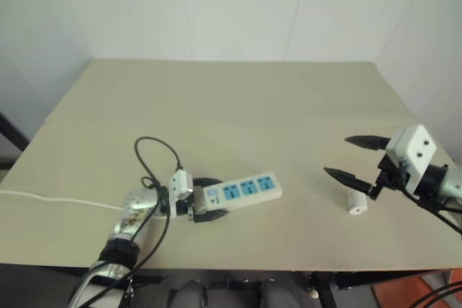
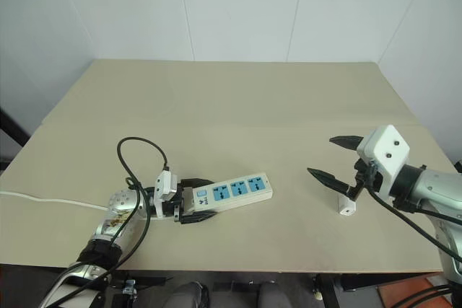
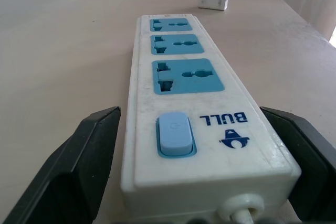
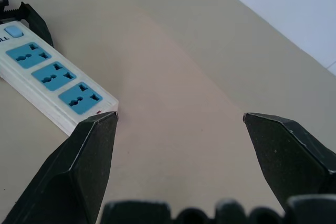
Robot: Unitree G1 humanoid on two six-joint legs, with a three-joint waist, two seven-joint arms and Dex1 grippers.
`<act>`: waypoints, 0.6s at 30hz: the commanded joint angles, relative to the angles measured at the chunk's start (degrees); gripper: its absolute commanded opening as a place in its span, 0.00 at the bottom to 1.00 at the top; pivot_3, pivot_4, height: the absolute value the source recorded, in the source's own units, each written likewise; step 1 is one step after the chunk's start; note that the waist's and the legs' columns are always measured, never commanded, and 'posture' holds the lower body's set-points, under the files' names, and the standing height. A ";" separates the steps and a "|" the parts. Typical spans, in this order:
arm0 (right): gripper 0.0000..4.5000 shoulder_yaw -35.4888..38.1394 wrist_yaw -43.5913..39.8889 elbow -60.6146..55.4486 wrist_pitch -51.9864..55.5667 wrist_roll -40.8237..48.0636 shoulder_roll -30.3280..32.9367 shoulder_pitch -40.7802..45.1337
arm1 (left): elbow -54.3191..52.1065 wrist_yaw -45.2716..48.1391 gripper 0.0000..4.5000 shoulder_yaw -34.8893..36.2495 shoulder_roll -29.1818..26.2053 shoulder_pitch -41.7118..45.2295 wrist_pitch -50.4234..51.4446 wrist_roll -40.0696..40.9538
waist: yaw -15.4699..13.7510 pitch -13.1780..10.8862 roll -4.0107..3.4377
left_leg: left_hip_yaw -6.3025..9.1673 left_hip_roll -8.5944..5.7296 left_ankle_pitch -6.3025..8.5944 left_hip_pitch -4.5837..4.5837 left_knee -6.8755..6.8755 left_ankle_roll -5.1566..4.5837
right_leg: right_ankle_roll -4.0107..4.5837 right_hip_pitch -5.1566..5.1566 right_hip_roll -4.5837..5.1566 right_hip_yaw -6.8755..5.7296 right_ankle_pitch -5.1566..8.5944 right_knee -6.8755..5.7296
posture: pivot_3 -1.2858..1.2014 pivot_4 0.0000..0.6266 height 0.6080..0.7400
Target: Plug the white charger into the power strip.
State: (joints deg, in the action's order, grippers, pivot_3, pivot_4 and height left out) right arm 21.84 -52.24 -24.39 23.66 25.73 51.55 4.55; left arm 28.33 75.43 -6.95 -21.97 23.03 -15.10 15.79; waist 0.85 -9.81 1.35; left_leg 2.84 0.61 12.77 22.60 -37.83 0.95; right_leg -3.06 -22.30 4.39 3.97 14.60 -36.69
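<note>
The plugging-in has not started: the small white boxy charger (image 1: 356, 203) lies loose on the beige tabletop (image 1: 238, 106), well apart from the long white plastic power strip with three blue socket faces (image 1: 240, 190), and all three sockets stand empty. The left gripper (image 2: 193, 200) sits at the strip's switch end with its two black fingers spread wide on either side of the bar; in the left wrist view there is a gap between the left finger and the casing, so nothing is clamped yet. The right gripper (image 2: 336, 158) hangs above the table near the charger, jaws wide apart and holding nothing. Still to do, as I judge it: steady the strip, pick up the charger, align its prongs and press it into a socket.
</note>
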 commanded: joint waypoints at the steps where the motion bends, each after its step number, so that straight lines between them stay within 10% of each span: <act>1: 1.00 1.71 0.29 -1.85 -0.28 1.04 0.84 0.82 | 1.40 0.57 0.99 -2.07 0.10 -2.17 -0.75 -2.20 | 0.03 0.02 -0.02 | 0.00 0.00 0.00 0.00 0.00 0.00 | 0.00 0.00 0.00 0.00 0.00 0.00 | 0.52 0.24 1.00; 10: 1.00 1.46 0.32 -1.57 -0.32 1.23 1.11 1.75 | 4.46 -1.55 0.99 -3.89 0.19 -2.94 -2.29 -5.29 | 0.05 0.54 -0.61 | -0.04 0.00 0.01 -0.26 0.01 -0.01 | -0.17 0.22 0.00 0.03 0.10 0.00 | 0.52 0.24 1.00; 18: 1.00 0.93 -0.34 -0.27 -0.55 1.16 1.55 3.73 | 3.25 0.66 0.74 -3.54 0.83 -2.97 0.23 -2.85 | 0.02 0.72 -0.83 | -0.05 -0.02 0.01 -0.26 0.01 -0.02 | -0.46 0.23 0.00 0.05 0.28 0.00 | 0.52 0.24 1.00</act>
State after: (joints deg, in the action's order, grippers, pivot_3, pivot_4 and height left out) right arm 21.70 -52.43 -24.10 23.66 26.06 52.07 6.89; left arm 29.93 74.67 -8.52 -21.79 22.40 -16.72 13.70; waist 0.87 -9.09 0.52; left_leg 2.79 0.59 12.78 22.34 -37.81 0.92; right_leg -3.52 -22.08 4.40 4.02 14.88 -36.69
